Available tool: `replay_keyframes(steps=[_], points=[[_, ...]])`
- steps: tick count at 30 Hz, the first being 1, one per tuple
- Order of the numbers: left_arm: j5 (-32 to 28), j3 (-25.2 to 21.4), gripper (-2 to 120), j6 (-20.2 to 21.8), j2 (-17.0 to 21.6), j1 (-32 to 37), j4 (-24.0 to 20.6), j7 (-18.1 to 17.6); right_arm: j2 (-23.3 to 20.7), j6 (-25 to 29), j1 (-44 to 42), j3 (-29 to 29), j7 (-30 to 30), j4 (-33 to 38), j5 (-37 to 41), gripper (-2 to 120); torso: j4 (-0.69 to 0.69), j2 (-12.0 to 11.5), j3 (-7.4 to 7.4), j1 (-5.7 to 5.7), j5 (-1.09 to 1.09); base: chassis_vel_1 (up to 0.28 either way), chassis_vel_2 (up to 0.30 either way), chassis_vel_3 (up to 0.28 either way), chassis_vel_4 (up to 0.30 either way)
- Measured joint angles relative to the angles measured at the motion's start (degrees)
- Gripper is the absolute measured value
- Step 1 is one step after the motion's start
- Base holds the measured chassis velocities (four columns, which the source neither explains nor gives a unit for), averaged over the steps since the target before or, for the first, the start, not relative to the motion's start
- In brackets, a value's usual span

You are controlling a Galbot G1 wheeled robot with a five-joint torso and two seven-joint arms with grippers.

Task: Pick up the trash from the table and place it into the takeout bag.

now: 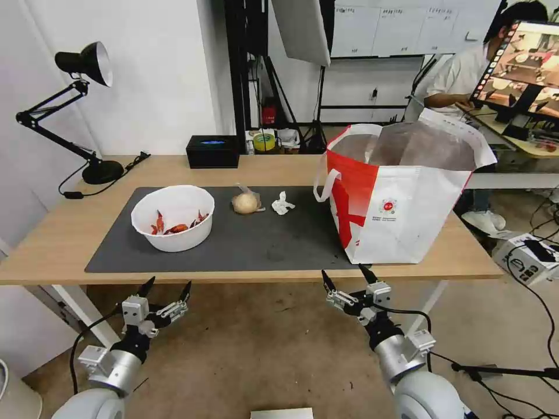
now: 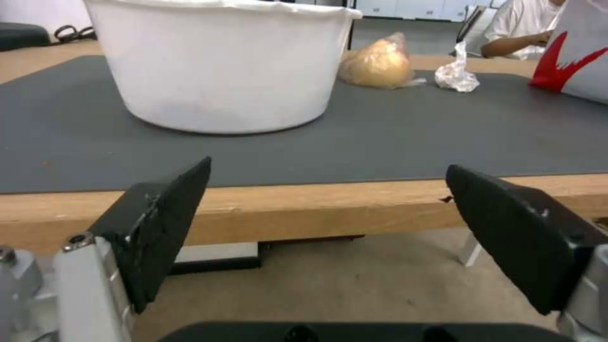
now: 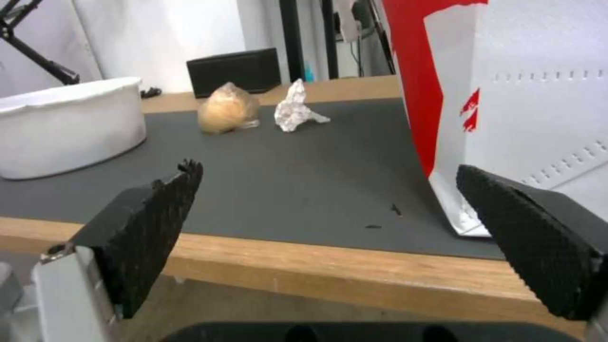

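On the dark grey mat (image 1: 244,244) of the light-wood table (image 1: 58,244) lies the trash: a white round bowl (image 1: 173,225) with red crayfish shells at the left, a plastic-wrapped beige bun (image 1: 245,202) and a crumpled white tissue (image 1: 282,203) mid-mat. The white-and-red takeout bag (image 1: 402,198) stands upright and open on the right. My left gripper (image 1: 166,287) is open just before the table's front edge, in front of the bowl (image 2: 222,66). My right gripper (image 1: 345,276) is open too, just before the edge near the bag (image 3: 507,95). Bun (image 3: 227,114) and tissue (image 3: 294,113) lie beyond it.
A black desk lamp (image 1: 87,116) stands at the table's back left and a black rectangular box (image 1: 213,151) at the back middle. Behind the bag is another desk with a monitor (image 1: 524,70) and a seated person. Cables and a white device (image 1: 527,256) lie on the floor at right.
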Motion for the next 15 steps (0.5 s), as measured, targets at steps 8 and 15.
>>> replay_keyframes(steps=[8,15], points=[[0.02,0.29,100,0.00,0.04,-0.60,0.20,0.00,0.23,-0.22,-0.11,-0.09,0.26,-0.10,-0.27,100,0.00,-0.01,0.00,0.00,0.00,0.000,0.000,0.000,0.000],[-0.02,0.43,100,0.00,0.76,-0.55,0.84,0.02,0.18,-1.01,0.02,-0.24,0.98,0.36,-0.33,100,0.00,-0.01,0.00,0.00,0.00,0.000,0.000,0.000,0.000]])
